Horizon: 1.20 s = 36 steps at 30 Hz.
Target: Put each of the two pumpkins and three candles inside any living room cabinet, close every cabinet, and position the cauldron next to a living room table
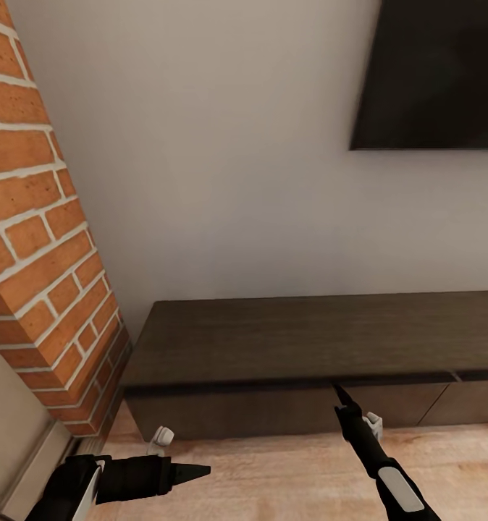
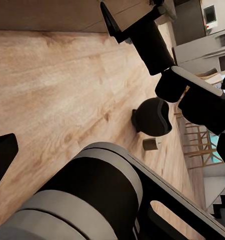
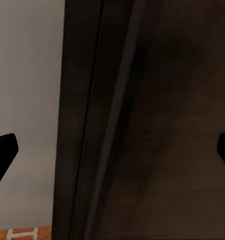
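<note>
The long dark brown cabinet [image 1: 295,340] stands against the wall, its visible fronts shut. My right gripper [image 1: 340,395] is open and reaches up to the front edge of the cabinet top. In the right wrist view its fingertips [image 3: 3,152] stand wide apart before the cabinet's [image 3: 167,125] dark wood. My left gripper [image 1: 195,472] hovers low over the floor, open and empty, one fingertip [image 2: 2,157] showing. Off to my right on the floor sit the black cauldron [image 2: 152,116] and beside it a small beige candle [image 2: 151,144]. The pumpkins and the table are out of view.
A red brick column [image 1: 41,217] rises at the left, close to the cabinet's end. A dark TV screen [image 1: 432,72] hangs on the pale wall. Light wooden floor [image 1: 273,477] runs in front of the cabinet. Chairs [image 2: 197,140] and kitchen units stand far off to the right.
</note>
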Available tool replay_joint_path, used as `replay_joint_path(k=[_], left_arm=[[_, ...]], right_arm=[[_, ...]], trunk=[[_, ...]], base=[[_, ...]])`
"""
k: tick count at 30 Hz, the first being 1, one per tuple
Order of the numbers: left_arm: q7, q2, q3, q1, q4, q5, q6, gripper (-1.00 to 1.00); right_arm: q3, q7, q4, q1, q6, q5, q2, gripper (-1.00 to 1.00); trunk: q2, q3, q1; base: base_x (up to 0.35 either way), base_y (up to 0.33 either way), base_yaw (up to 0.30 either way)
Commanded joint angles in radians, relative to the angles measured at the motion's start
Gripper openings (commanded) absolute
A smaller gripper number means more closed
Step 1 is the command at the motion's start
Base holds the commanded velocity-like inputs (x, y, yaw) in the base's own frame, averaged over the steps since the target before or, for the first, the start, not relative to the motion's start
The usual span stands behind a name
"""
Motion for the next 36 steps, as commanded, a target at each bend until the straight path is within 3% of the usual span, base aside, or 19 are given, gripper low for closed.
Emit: replay_joint_path(k=[1, 36], left_arm=[[-0.001, 0.0, 0.0, -0.001, 0.0, 0.003, 0.009, 1.0], [-0.001, 0.0, 0.0, 0.0, 0.0, 0.0, 0.006, 1.0]], right_arm=[[-0.002, 0.003, 0.001, -0.001, 0.01, -0.01, 0.0, 1.0], [-0.002, 0.003, 0.001, -0.001, 0.01, -0.01, 0.0, 1.0]], trunk=[[0.0, -0.001, 0.0], [0.0, -0.001, 0.0]], base=[[0.126, 0.0, 0.0], [0.032, 0.0, 0.0]])
